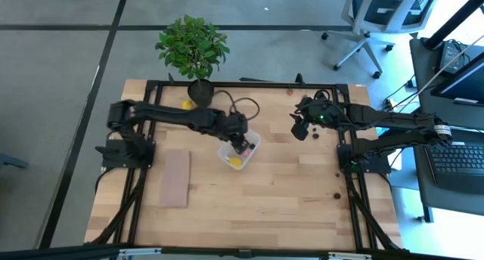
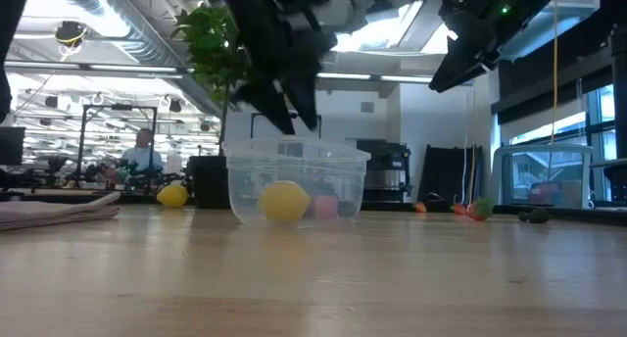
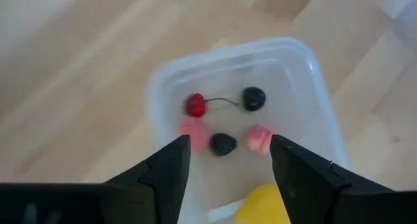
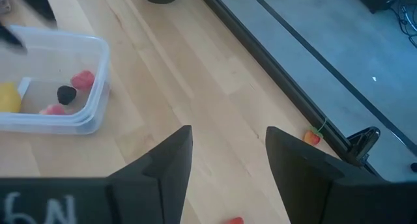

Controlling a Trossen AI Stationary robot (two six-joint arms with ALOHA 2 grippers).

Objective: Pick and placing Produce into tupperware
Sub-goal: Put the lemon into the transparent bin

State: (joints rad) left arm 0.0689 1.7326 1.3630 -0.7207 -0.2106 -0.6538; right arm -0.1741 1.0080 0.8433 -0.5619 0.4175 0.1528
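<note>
**Left claw open above the filled tub**

Dark fingers of the left claw [image 3: 229, 185] frame the left wrist view, standing apart with nothing between them, directly above the tupperware [image 3: 313, 87]. Inside the clear tub lie a red cherry [image 3: 195, 105] joined by a thin stem to a dark one [image 3: 253, 98], two pink pieces [image 3: 259, 139], a dark maroon piece [image 3: 223, 143] and a yellow piece [image 3: 264, 204] nearest the claw.

From above, the tupperware [image 1: 252, 141] sits near the middle of the wooden counter [image 1: 249, 199], with the left claw [image 1: 242, 144] over it and the yellow piece [image 1: 236, 162] showing at its near end. A flat folded pinkish cloth lies to the tub's left, well apart. A potted plant [image 1: 192, 47] stands at the counter's far edge, with another yellow piece [image 1: 186, 104] just beside its pot.

The right claw [image 1: 301, 128] hangs raised over the counter's far right part, fingers spread and empty. Its wrist view shows a small orange-red piece [image 4: 311, 137] at the counter's edge and a red one [image 4: 233, 220] closer. One tiny dark piece [image 1: 336, 195] rests near the right rail. A person [image 2: 145, 153] sits far back in the room.
</note>
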